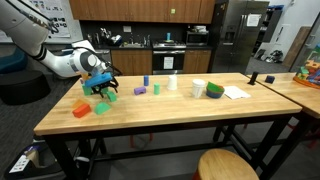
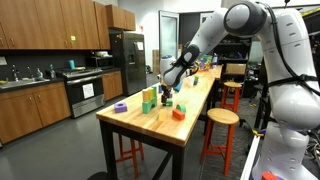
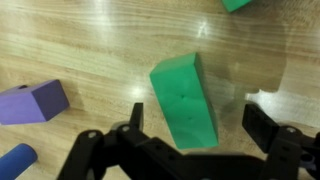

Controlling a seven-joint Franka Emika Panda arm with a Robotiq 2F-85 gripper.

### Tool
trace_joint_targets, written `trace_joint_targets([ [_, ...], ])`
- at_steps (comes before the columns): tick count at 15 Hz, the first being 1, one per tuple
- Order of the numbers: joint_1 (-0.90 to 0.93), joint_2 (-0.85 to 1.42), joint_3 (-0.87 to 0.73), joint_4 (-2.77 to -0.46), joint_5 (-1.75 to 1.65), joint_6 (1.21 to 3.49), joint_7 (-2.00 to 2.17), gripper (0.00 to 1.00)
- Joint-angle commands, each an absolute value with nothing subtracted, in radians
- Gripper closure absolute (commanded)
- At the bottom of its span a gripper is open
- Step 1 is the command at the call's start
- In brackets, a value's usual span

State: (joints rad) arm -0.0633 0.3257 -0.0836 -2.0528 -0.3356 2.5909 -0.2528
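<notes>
Tabletop (image 3: 90, 40): wood, varnished, glossy, grain visible | 1 green block (image 3: 185, 100): matt, smooth, faint dimples | 1 purple block (image 3: 35, 102): matt, smooth | gripper fingers (image 3: 265, 125): black, matt, plastic look | refrigerator (image 2: 128, 60): brushed metal, dull sheen

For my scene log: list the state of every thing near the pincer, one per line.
pincer: open, holding nothing.
green block: lying flat on the table, between the open jaws, not gripped.
purple block: lying on the table, untouched.
blue piece: standing upright, partly out of frame.
</notes>
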Motion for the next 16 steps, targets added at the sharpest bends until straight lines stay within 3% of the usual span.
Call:
trace_joint_targets([
  [1,-0.088,0.333,-0.062,-2.048,-0.304,2.615,-0.328,0.00],
  [2,-0.091,0.333,-0.059,-2.050,-0.301,2.619,-0.340,0.00],
  [3,-0.094,0.332,-0.057,-2.051,-0.300,2.623,-0.349,0.08],
  [4,-0.092,0.331,-0.061,-2.052,-0.308,2.624,-0.345,0.26],
  [11,-0.089,0.327,-0.068,-2.062,-0.329,2.634,-0.353,0.79],
  [12,-0.086,0.328,-0.070,-2.062,-0.332,2.633,-0.350,0.84],
  [16,-0.088,0.331,-0.067,-2.061,-0.330,2.625,-0.353,0.84],
])
